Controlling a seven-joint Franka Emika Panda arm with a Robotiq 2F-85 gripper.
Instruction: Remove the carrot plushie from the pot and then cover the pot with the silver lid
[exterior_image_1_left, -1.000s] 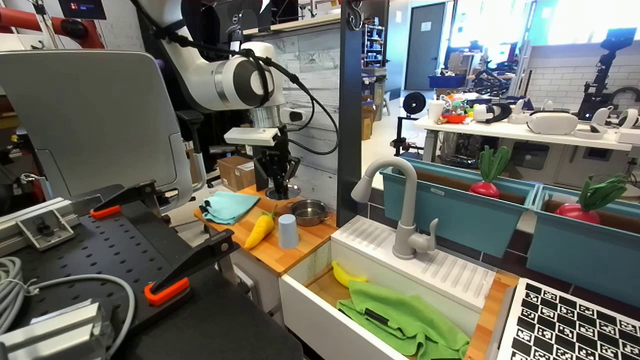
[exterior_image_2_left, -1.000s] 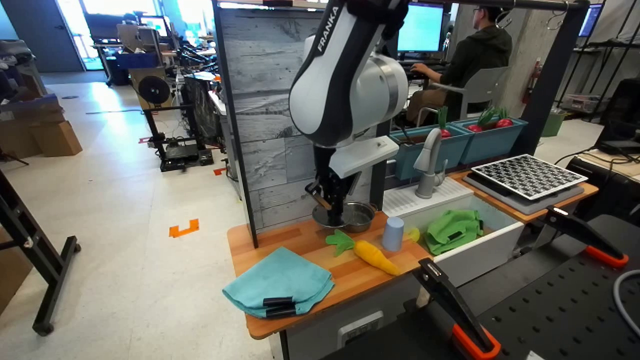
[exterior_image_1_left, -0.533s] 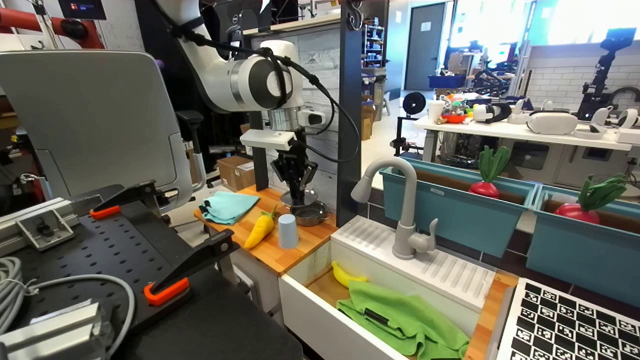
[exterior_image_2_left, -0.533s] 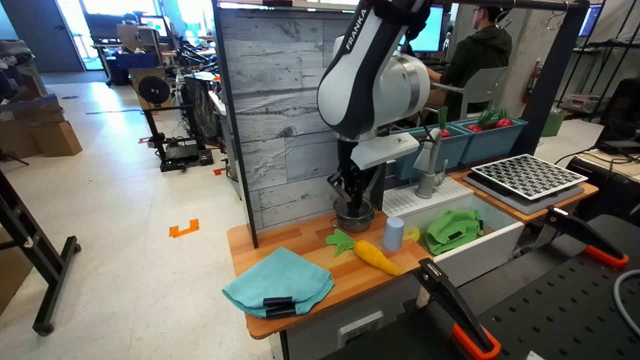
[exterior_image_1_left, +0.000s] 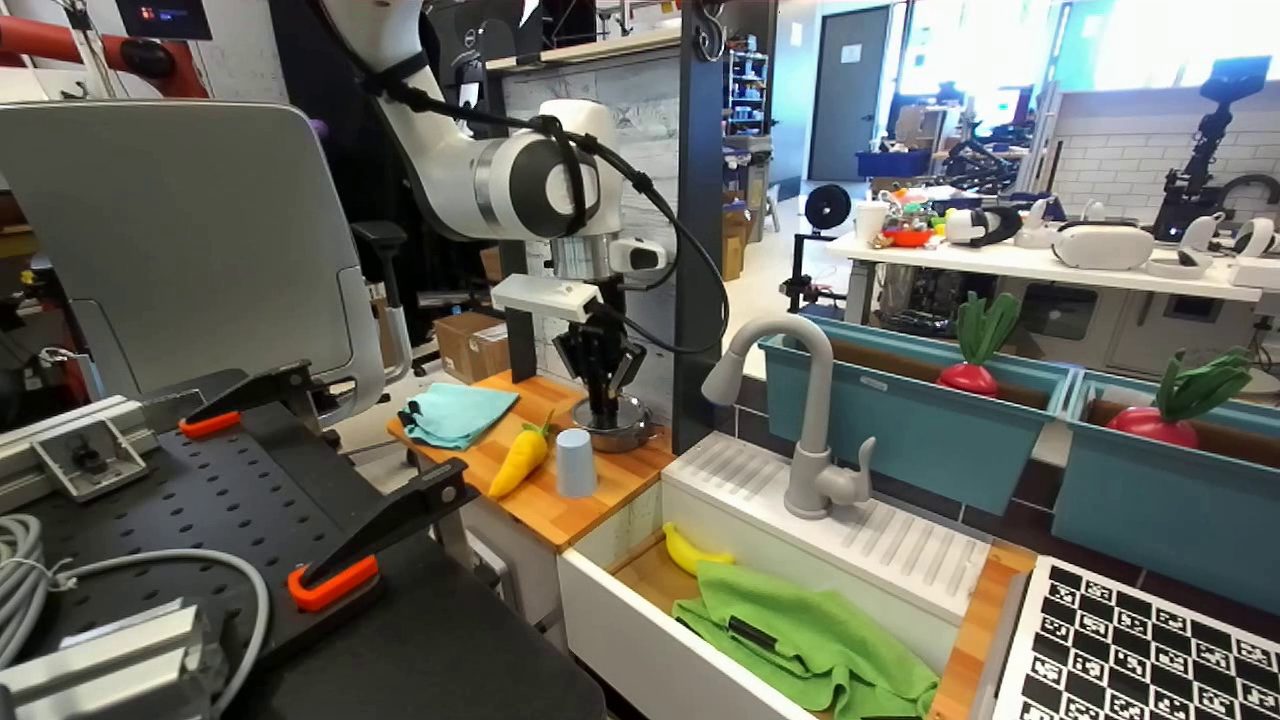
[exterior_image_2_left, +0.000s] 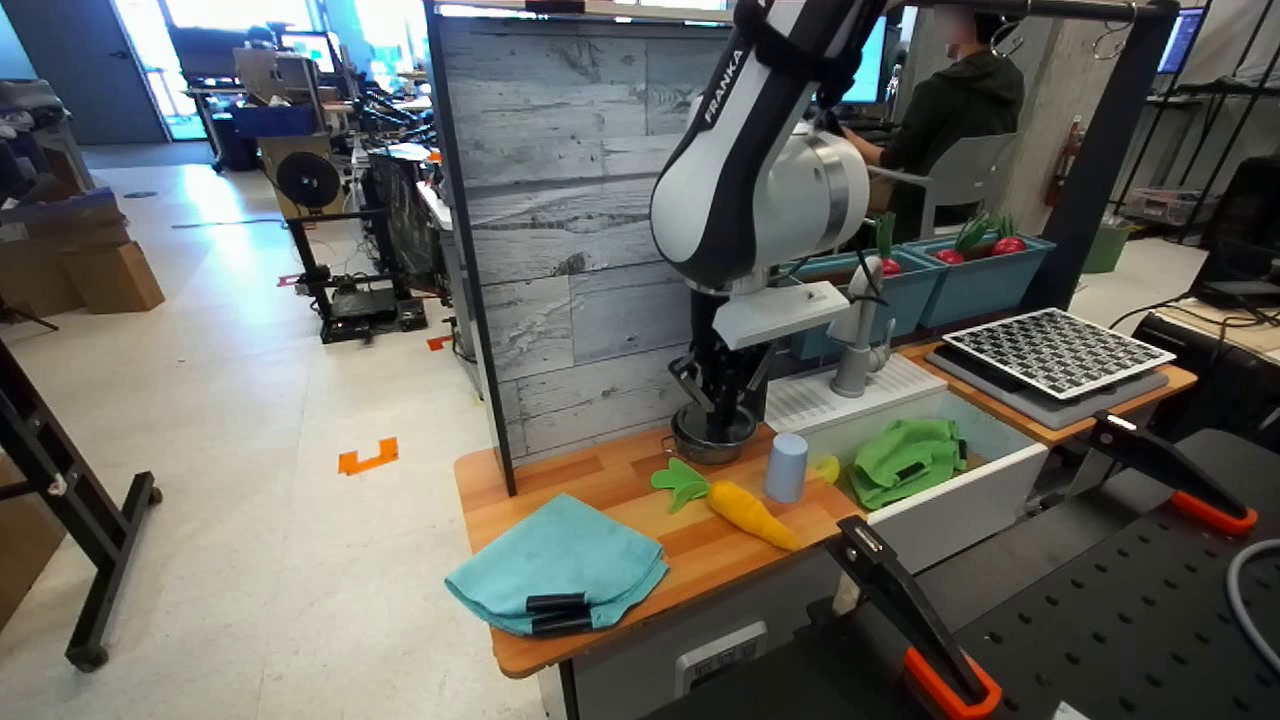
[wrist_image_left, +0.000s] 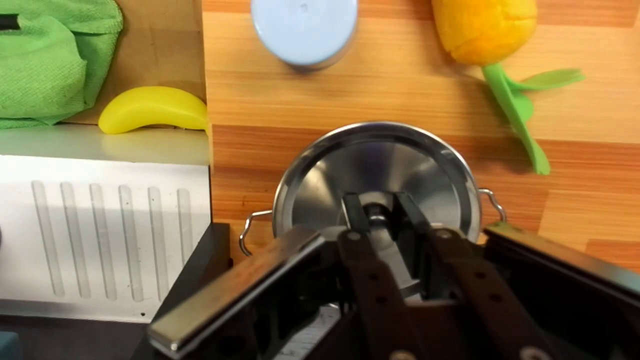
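The pot (exterior_image_1_left: 622, 440) stands near the grey wall at the back of the wooden counter, also seen in an exterior view (exterior_image_2_left: 702, 452). My gripper (wrist_image_left: 376, 197) points down over it, its fingers closed around the knob of the silver lid (wrist_image_left: 375, 160). In the wrist view the lid lies within the pot's rim, with the pot's two wire handles sticking out at the sides. I cannot tell whether the lid rests fully on the rim. The carrot plushie (exterior_image_2_left: 750, 513) lies on the counter outside the pot, its green leaves toward the pot; it also shows in the wrist view (wrist_image_left: 485, 30).
A light-blue cup (exterior_image_2_left: 786, 468) stands upside down beside the carrot. A folded teal cloth (exterior_image_2_left: 560, 570) lies at the counter's end. The sink (exterior_image_1_left: 690, 655) holds a yellow banana (exterior_image_1_left: 695, 552) and a green cloth (exterior_image_1_left: 810, 630). A grey wall (exterior_image_2_left: 600, 330) rises behind the pot.
My gripper has carried the lid from beside the pot to above it, then lowered it onto or into the pot's opening. The carrot, cup and cloths have not moved.
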